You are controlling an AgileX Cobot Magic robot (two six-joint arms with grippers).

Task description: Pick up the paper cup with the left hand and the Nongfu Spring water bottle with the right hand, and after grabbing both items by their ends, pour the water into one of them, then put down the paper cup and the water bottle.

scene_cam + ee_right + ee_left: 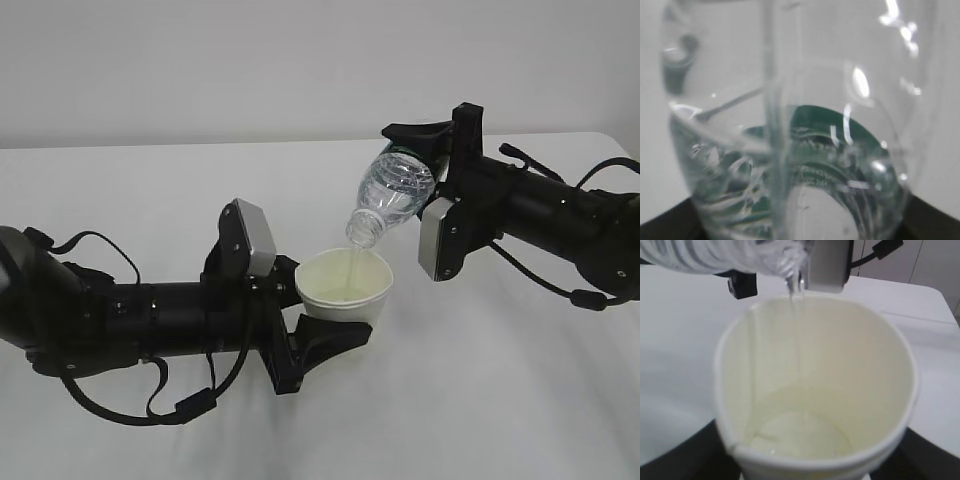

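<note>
Bottle clamped between right gripper fingers, neck over cup.

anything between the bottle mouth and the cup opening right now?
Only water. The Nongfu Spring water bottle, tilted mouth-down in the right tool, sits just above the paper cup held by the left tool; the water streams straight in.

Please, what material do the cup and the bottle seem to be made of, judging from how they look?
The paper cup: apparently paper, matte white outside, pale cream inside, with a rolled rim and a visible side seam; any inner coating cannot be told.
The water bottle: most likely thin clear plastic, glossy, with moulded ribs and bright highlights; water shows through it, and a dark green label is seen in the right wrist view.
</note>
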